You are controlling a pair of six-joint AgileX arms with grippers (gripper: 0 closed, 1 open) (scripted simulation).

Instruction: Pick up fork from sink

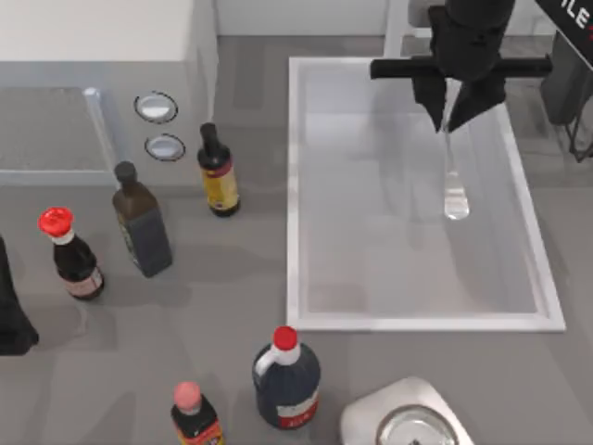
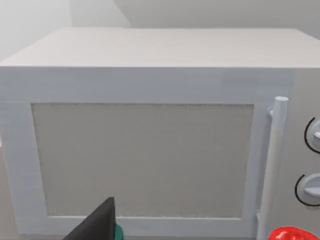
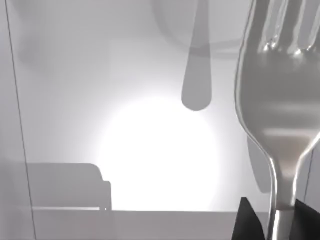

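Right gripper (image 1: 456, 109) is hanging over the far part of the sink (image 1: 295, 185), toward its right side, fingers clenching the fork (image 1: 453, 176). Fork is pointing down and toward the near rim from the fingertips, one rounded end lowest; in the right wrist view the tines (image 3: 280, 25) are showing away from the grip, with the neck of the fork (image 3: 280, 150) pinched between the two dark fingertips (image 3: 247, 222).

Fork's shadow is falling on the basin floor apart from the metal itself, so it is probably hanging clear of the bottom, though the glare on the floor is making that hard to confirm.

Step in hand, as judged: lifting the fork out. To do it well, the grip should be staying firm on that narrow neck, the rise going straight up, slow, no swinging, keeping the dangling end off the sink's right wall and rim. A slim, smooth handle could be pivoting between the pads if jerked.

Left gripper (image 2: 102, 225) is idling at the table's left edge, facing the microwave (image 2: 150, 150).
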